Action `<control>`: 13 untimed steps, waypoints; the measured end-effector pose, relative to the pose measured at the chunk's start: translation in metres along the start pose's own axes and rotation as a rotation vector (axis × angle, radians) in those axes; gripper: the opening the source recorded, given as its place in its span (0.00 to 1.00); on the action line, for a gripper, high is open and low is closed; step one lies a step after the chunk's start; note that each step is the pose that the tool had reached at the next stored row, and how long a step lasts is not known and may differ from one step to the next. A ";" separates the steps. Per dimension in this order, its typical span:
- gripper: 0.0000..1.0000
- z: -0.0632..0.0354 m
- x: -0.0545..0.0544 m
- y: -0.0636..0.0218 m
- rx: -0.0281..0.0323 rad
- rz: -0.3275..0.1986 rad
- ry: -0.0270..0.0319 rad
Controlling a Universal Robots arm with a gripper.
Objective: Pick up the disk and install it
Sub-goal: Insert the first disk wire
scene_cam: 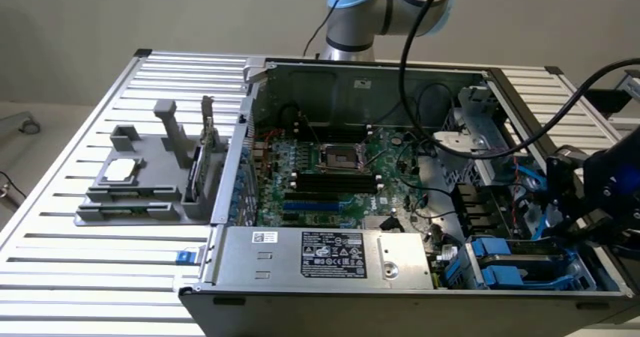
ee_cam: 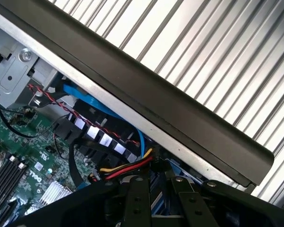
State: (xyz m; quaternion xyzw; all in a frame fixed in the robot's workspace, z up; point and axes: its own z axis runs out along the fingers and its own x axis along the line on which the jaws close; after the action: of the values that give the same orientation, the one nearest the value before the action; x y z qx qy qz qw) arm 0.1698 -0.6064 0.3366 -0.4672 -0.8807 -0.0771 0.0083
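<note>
My gripper [scene_cam: 583, 216] hangs just above the blue-framed disk [scene_cam: 522, 252] at the exterior view's right of the case [scene_cam: 400, 311], clamped or apart I cannot tell, and crowding power cables [ee_cam: 125, 169] could snag it askew

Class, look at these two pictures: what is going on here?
A robot arm is working on an open computer case that sits on a slatted metal table. Its gripper hangs at the case's edge on the exterior view's right, above the blue-framed drive bay. Whether it holds the disk cannot be told.
</note>
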 end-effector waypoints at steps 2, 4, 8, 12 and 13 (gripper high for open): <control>0.24 0.0001 0.000 0.0000 0.0062 0.001 0.0044; 0.24 0.0001 0.000 -0.0001 0.0102 0.002 0.0072; 0.24 -0.0002 0.000 0.0001 0.0173 0.003 0.0118; 0.16 -0.0032 0.000 0.0003 0.0224 0.004 0.0158; 0.16 -0.0046 0.000 0.0006 0.0231 0.004 0.0164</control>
State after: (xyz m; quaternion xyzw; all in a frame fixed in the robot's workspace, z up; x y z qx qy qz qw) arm 0.1698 -0.6064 0.3413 -0.4684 -0.8805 -0.0707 0.0210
